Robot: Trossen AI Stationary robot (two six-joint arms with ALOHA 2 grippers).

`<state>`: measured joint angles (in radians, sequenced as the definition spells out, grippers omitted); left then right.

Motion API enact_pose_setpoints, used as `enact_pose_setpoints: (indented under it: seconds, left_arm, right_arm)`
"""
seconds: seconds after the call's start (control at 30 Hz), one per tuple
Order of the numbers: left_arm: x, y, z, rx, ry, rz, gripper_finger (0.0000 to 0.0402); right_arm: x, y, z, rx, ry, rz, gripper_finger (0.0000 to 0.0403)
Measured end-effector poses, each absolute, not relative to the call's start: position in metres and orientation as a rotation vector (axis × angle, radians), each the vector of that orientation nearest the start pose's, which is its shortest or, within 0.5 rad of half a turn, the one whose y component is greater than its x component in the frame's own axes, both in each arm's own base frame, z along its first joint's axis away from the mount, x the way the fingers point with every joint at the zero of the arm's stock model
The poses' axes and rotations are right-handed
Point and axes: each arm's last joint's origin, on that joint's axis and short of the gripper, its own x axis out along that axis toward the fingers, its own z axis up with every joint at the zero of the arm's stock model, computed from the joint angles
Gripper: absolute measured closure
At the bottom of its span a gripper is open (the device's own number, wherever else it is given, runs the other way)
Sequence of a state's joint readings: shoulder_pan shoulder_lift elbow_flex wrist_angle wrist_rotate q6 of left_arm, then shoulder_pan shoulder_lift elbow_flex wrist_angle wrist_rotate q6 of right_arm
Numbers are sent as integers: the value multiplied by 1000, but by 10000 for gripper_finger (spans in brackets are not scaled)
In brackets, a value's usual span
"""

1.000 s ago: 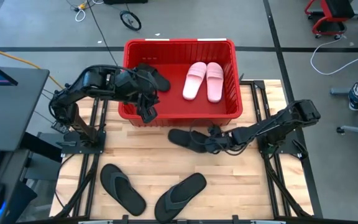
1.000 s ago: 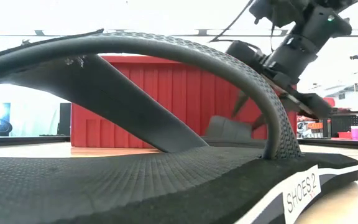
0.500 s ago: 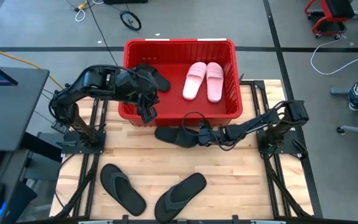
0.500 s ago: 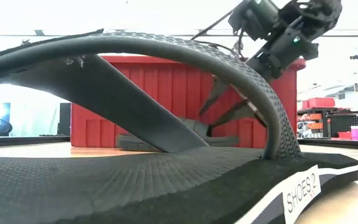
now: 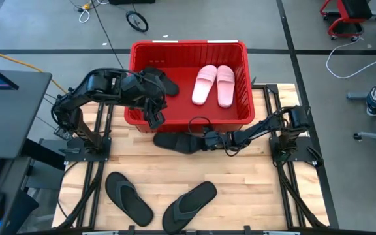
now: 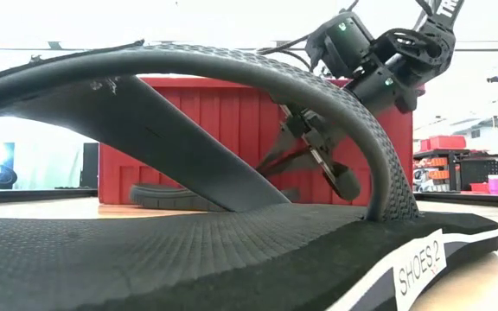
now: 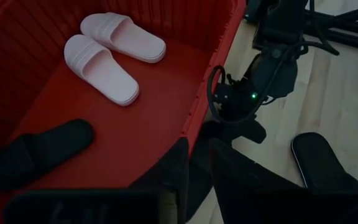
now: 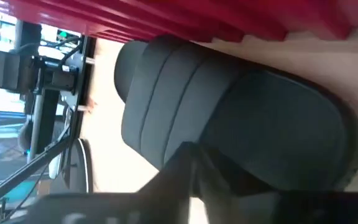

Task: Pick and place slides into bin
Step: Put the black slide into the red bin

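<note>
The red bin [image 5: 188,46] stands at the table's far side. In it lie two pale pink slides [image 5: 204,83] [image 5: 225,85] and one black slide [image 5: 158,79]. Another black slide [image 5: 175,140] lies flat on the table just in front of the bin's near wall. My right gripper [image 5: 204,141] reaches in low from the right and is shut at that slide's right end. My left gripper [image 5: 154,119] hangs over the bin's near left wall, with a narrow gap between its fingers and nothing in it. Two black flip-flops [image 5: 128,197] [image 5: 189,203] lie near the front edge. My right gripper is shut on the black slide's right end [image 8: 272,168], the end nearer its wide strap [image 8: 160,93]. The fingers [image 8: 179,177] come nearly level from the table's right and slant down. They hide the place of contact. The slide's sole rests on the table.
The bin's near wall [image 5: 194,123] runs right behind the held slide. One flip-flop [image 6: 188,242] fills the low view's foreground. Bare wood lies between the held slide and the flip-flops. The arm bases [image 5: 77,147] [image 5: 292,150] stand at the table's left and right.
My right gripper has moved toward the table's left edge along the bin's near wall. It has pushed the black slide leftward across the table, and its spread fingers have shut at the slide's right end.
</note>
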<state>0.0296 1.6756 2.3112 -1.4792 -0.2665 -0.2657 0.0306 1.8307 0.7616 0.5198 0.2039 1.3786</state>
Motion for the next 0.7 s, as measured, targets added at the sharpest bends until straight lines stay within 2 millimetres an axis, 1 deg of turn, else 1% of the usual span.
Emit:
enact_pose_setpoints:
  seconds: [0.07, 0.13, 0.27, 0.37, 0.47, 0.57, 0.63, 0.7]
  left_arm:
    - [272, 16, 488, -148, 796, 387, 337]
    - [272, 16, 488, -148, 796, 387, 341]
    - [272, 16, 488, -153, 796, 389, 347]
    - [272, 16, 488, -169, 792, 396, 350]
    - [273, 16, 488, -188, 788, 403, 351]
    - [273, 15, 488, -183, 789, 400, 350]
    - [273, 15, 488, -178, 790, 397, 350]
    - [273, 15, 488, -164, 793, 392, 349]
  right_arm:
    - [340, 8, 126, 1263, 344, -493, 394]
    - [338, 13, 135, 1266, 336, -455, 390]
    - [333, 31, 167, 1239, 302, -321, 398]
    - [321, 48, 195, 1234, 294, -221, 399]
    - [303, 64, 224, 1215, 307, -139, 400]
    - [278, 75, 246, 1180, 358, -95, 401]
    - [261, 77, 260, 1131, 375, -67, 401]
    - [245, 74, 276, 1069, 349, -42, 401]
